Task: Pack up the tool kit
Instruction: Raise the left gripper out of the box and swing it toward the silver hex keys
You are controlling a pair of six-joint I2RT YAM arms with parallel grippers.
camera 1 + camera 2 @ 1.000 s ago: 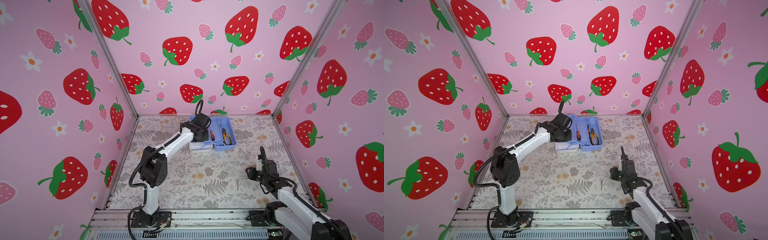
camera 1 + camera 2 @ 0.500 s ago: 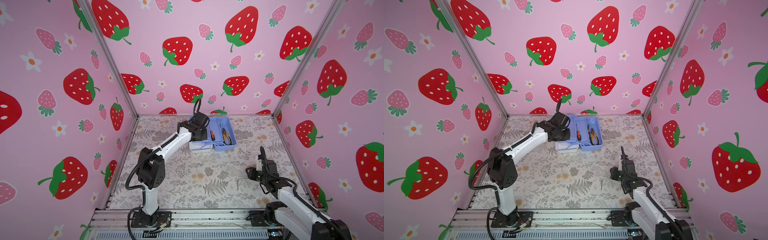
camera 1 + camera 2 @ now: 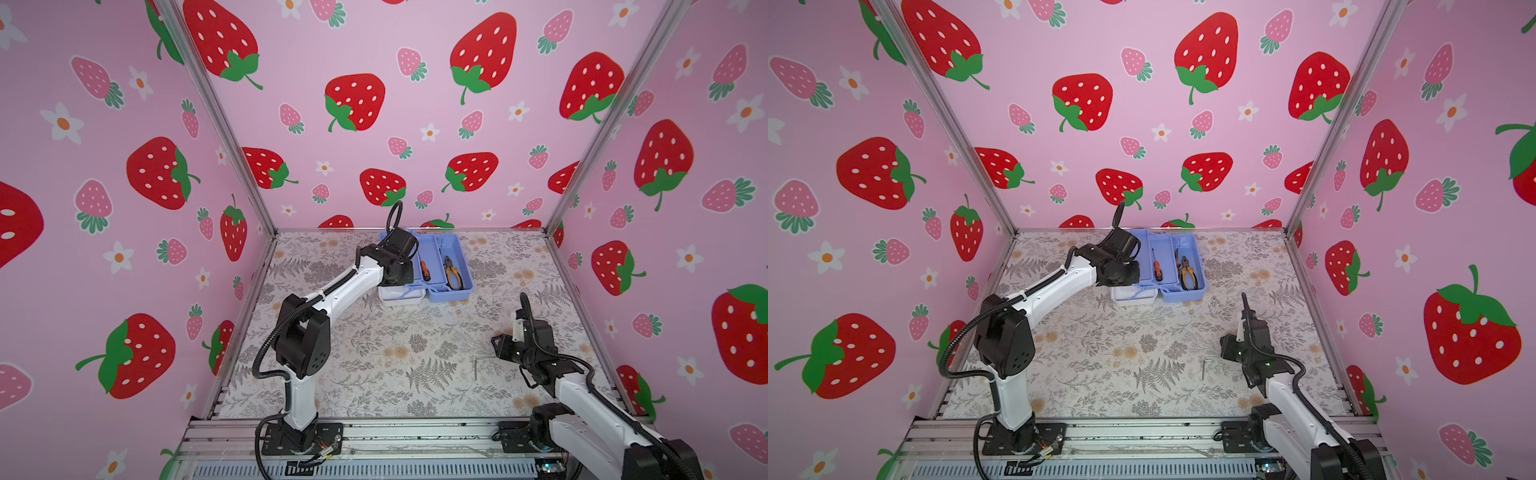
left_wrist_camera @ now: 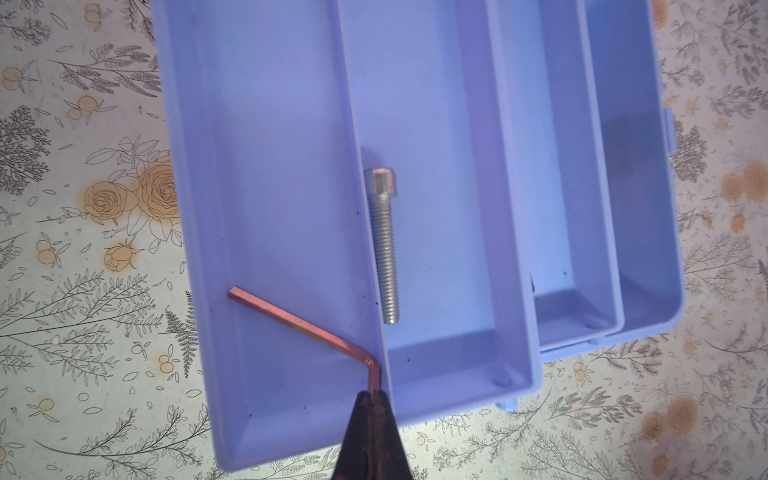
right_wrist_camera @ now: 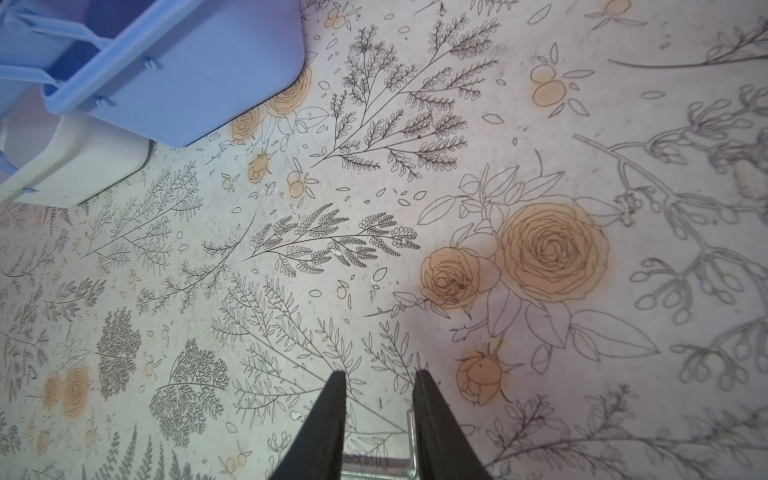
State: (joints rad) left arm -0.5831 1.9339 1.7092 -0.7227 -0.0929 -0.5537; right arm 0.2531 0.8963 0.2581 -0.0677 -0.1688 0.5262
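The tool kit [image 3: 451, 295] stands open at the back of the table, with its blue trays spread and its white lid [image 3: 401, 296] at the front left. My left gripper [image 4: 372, 397] is shut on the short leg of a copper-coloured hex key [image 4: 299, 324]. The key's long leg lies over the outer tray compartment [image 4: 199, 208]. A steel bolt [image 4: 384, 245] lies in the compartment beside it. My right gripper [image 5: 380, 376] is open low over the table, with a silver hex key [image 5: 411, 440] between its fingers. That key [image 3: 476, 368] lies on the mat.
An orange-handled screwdriver [image 3: 424, 270] and pliers [image 3: 452, 272] lie in the kit's right trays. The kit's blue base [image 5: 199, 75] and white lid [image 5: 75, 166] show at the far corner of the right wrist view. Strawberry-print walls close in three sides.
The left arm has shifted slightly over the kit with the hex key still held. The right arm has not moved.
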